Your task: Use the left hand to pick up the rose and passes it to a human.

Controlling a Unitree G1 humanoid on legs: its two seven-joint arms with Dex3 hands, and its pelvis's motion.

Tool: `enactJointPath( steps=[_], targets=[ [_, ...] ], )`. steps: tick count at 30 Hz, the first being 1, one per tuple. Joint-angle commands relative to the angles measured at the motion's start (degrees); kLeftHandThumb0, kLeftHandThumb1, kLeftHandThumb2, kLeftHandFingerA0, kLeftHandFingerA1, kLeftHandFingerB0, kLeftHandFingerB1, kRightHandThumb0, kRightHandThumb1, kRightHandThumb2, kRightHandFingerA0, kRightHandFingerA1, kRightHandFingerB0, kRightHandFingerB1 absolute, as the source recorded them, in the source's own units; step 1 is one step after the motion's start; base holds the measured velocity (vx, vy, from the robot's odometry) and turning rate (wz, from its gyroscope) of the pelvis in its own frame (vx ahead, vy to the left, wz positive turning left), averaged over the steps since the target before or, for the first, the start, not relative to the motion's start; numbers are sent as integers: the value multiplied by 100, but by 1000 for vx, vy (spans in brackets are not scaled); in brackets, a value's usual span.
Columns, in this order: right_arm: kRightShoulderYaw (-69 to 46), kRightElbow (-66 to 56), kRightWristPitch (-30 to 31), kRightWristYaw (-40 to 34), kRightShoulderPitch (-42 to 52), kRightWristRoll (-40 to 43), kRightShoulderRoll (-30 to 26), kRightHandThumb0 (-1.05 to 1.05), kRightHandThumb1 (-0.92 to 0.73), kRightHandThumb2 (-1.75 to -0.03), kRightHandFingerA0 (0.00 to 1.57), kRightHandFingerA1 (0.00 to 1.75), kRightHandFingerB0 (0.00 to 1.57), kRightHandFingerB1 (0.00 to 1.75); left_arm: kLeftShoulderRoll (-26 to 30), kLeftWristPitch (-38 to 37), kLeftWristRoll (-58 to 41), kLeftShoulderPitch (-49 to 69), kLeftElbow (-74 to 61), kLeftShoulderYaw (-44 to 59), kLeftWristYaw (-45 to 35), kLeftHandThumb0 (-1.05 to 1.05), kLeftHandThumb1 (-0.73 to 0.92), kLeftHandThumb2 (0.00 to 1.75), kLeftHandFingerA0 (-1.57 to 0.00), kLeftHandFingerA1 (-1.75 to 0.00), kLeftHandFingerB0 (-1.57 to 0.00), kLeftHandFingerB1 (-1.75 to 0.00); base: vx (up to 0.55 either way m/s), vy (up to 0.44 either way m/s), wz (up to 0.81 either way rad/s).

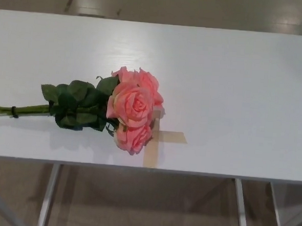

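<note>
So there's a white table point(234, 87) seen from above, and the rose point(133, 108) is lying flat on it, toward the near edge and a bit left of the middle. It's really a small bunch: a few pink blooms bundled together, with the flower heads pointing right and the stems point(18, 110) running off toward the table's left edge. Dark green leaves point(77, 103) sit between the blooms and the bare stems, and a small dark band point(14, 112) wraps the stems close to their cut ends.

The blooms lie on top of a cross of tan tape point(162, 139) stuck to the table; one strip reaches the near edge.

Neither robot hand shows up anywhere in the head view, so I can't say whether left or right is open or closed. Nothing is touching the rose. Under the near edge you can see the table's pale legs point(47, 196) and the floor.
</note>
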Motion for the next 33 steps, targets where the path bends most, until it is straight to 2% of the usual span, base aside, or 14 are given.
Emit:
enactJointPath(
  steps=[1, 6, 8, 12, 13, 14, 15, 17, 18, 21, 25, 26, 32, 33],
  targets=[
    [-62, 72, -98, -45, 3, 78, -46, -56, -71, -62, 62, 46, 51, 35, 43, -141, -87, 10, 81, 39, -87, -30, 50, 55, -79, -47, -51, -37, 0, 0, 0],
    [-73, 88, -99, -66, 12, 48, -35, -56, -71, -62, 62, 46, 51, 36, 32, -199, -136, 38, 61, 74, -137, -31, 50, 55, -78, -46, -47, -36, 0, 0, 0],
    [-29, 89, -119, -76, 18, -1, -44, -56, -71, -62, 62, 46, 51, 35, 33, -291, -157, 40, 26, 64, -320, -43, 40, 68, -67, -54, -36, -42, 0, 0, 0],
    [-9, 83, -136, -62, 34, -3, -46, -56, -71, -62, 62, 46, 50, 35, 134, -320, 10, 35, -28, -154, -466, -37, 46, 54, -49, -39, -36, -32, 0, 0, 0],
    [-4, 84, -139, -61, 47, 0, -25, -58, -58, -94, 54, 59, 42, 51, 206, -362, 80, 61, -57, -247, -522, -38, 46, 54, -45, -38, -34, -32, 0, 0, 0],
    [2, 80, -148, -70, 64, 0, -18, -58, -59, -94, 54, 59, 41, 51, 271, -417, 146, 80, -102, -358, -600, -53, 35, 68, -44, -46, -35, -42, 0, 0, 0],
    [8, 77, -158, -88, 82, -5, -23, -56, -71, -62, 62, 46, 49, 35, 328, -482, 194, 102, -146, -452, -693, -48, 38, 65, -43, -46, -33, -40, 0, 0, 0],
    [21, 74, -167, -110, 96, -12, -44, -56, -71, -63, 62, 46, 49, 35, 512, -767, 76, 241, -355, -484, -1152, -40, 42, 53, -52, -39, -48, -35, 0, 0, 0],
    [20, 78, -162, -109, 91, -5, -47, -57, -58, -94, 54, 59, 41, 51, 613, -909, -117, 354, -526, -392, -1472, -40, 41, 53, -53, -39, -53, -36, 0, 0, 0],
    [5, 77, -142, -73, 60, 23, -80, -57, -58, -94, 54, 59, 41, 51, 698, -986, -580, 609, -1041, -100, -2116, -40, 39, 52, -55, -40, -59, -38, 0, 0, 0],
    [21, 83, -132, -51, 67, 15, -98, -58, -58, -94, 54, 59, 41, 51, 724, -856, -826, 938, -1633, 62, -2495, -39, 38, 52, -56, -40, -61, -39, 0, 0, 0],
    [32, 88, -132, -47, 71, 4, -104, -55, -71, -62, 62, 46, 50, 35, 733, -826, -1069, 1337, -2337, 159, -2706, -39, 37, 52, -69, -43, -66, -40, 0, 0, 0],
    [61, 103, -126, -59, 89, -22, -98, -55, -72, -62, 61, 46, 50, 35, 719, -403, -1639, 2298, -4199, 410, -3179, -45, 33, 61, -67, -49, -64, -46, 0, 0, 0],
    [56, 117, -92, -73, 78, -20, -91, -58, -59, -94, 55, 59, 43, 52, 878, -118, -2251, 2755, -5121, 506, -3948, -35, 38, 52, -73, -44, -70, -42, 0, 0, 0]
  ],
)
